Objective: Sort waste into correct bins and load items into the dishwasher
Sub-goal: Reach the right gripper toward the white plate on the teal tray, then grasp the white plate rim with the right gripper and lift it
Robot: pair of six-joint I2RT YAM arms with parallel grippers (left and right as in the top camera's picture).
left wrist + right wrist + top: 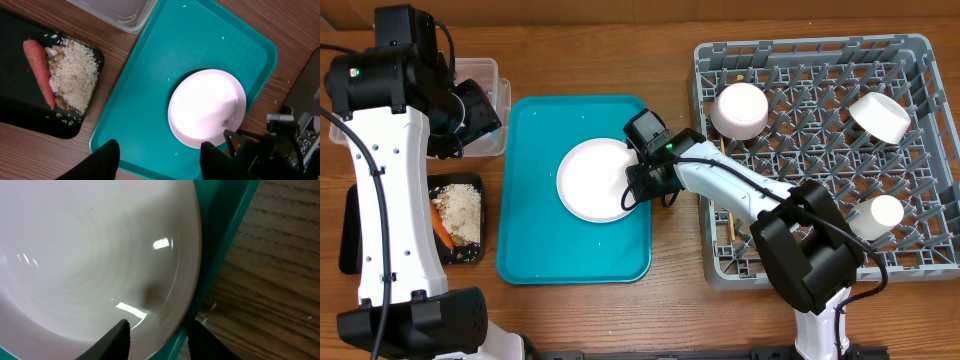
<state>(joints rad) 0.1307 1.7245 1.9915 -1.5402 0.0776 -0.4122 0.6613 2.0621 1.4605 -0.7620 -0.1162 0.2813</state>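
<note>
The white plate [595, 180] [206, 107] [90, 255] lies in the teal tray [535, 250]. My right gripper [636, 186] [159, 330] is at the plate's right rim, one finger on the plate's inner face and the other outside the rim, not yet shut on it. Above the tray's left side my left gripper [480, 112] [160, 150] hangs open, holding nothing. The grey dishwasher rack [810, 48] holds two bowls [738, 110] [880, 115], a cup [876, 215] and chopsticks [728, 218]. The black bin [20, 115] holds a carrot [39, 70] and beige scraps [75, 75].
The clear tub [490, 80] [120, 15] stands at the back left, partly under the left arm. Rice grains are scattered on the teal tray [150, 100]. Bare wooden table shows between the teal tray and the rack.
</note>
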